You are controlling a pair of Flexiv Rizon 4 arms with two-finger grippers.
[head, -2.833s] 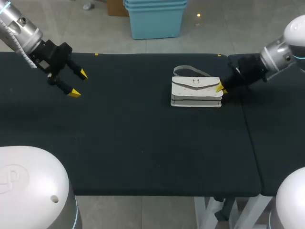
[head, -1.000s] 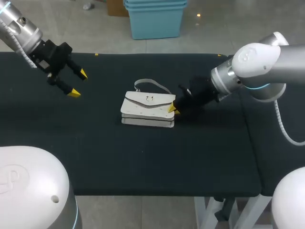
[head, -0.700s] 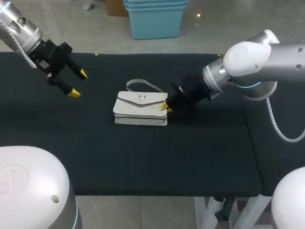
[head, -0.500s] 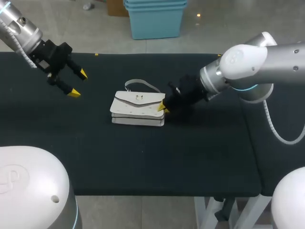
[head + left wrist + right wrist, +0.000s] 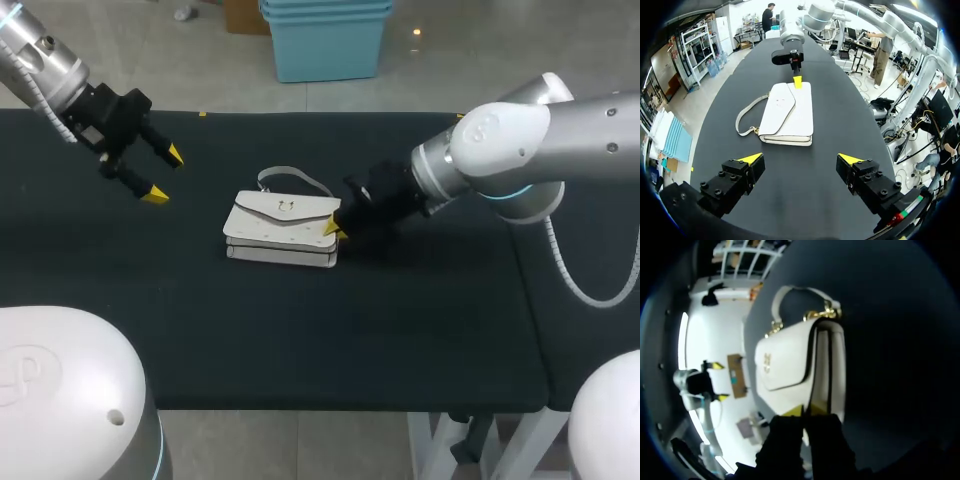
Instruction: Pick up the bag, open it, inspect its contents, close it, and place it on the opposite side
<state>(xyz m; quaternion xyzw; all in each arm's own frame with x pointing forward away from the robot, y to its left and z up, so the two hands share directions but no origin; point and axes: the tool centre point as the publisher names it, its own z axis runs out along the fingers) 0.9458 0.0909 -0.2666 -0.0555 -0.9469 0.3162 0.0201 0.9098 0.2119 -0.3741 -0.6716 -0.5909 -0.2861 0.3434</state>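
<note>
While the one white bag lies flat on the dark table, a little left of the table's middle, its flap faces up and looks closed. Its single strap loops out on the table along the far side of the bag. One small gold clasp sits on the flap.

Two arms are in view. The right arm comes in from the right and reaches past the middle. The right gripper is low at the bag's right end, its two yellow tips drawn together with the bag's edge pinched between them. In the right wrist view the tips grip the end of the bag, though the dark fingers hide the exact contact.

The left gripper hangs above the table's far left part, well apart from the bag. Its two yellow tips stand wide apart and hold nothing. In the left wrist view the bag lies ahead of it, with the right gripper at the bag's far end.
</note>
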